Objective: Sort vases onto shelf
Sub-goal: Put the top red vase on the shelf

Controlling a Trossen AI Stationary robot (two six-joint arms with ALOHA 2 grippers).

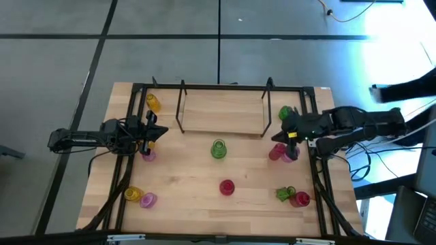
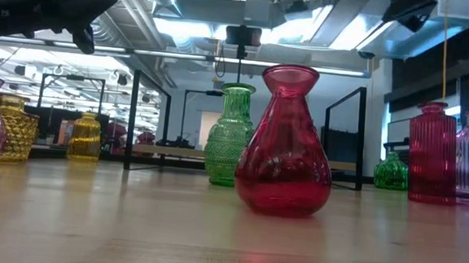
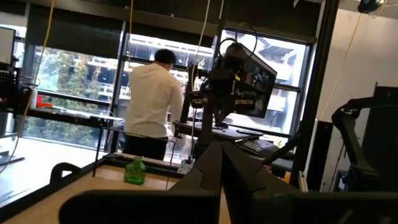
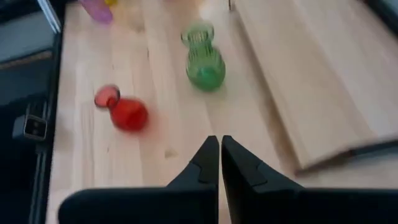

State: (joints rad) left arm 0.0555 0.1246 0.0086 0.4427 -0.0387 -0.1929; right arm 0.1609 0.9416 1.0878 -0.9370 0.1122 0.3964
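Your left gripper [image 1: 151, 131] fingers together, empty, near the desk's left edge, your right gripper [image 1: 291, 135] likewise pressed together near the right edge, small translucent glass vases [image 1: 218, 150] scattered across the desk, low light-wood shelf [image 1: 221, 109] bare along the far edge.

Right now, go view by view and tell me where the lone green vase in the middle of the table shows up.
High view: green vase at table centre, just in front of the shelf.
Low view: green vase left of centre, behind the red vase.
Left wrist view: not identifiable; one green vase shows far off, but which one is unclear.
Right wrist view: green vase near the top, beside the shelf board.
Shared landmark: the red vase, its nearest neighbour.
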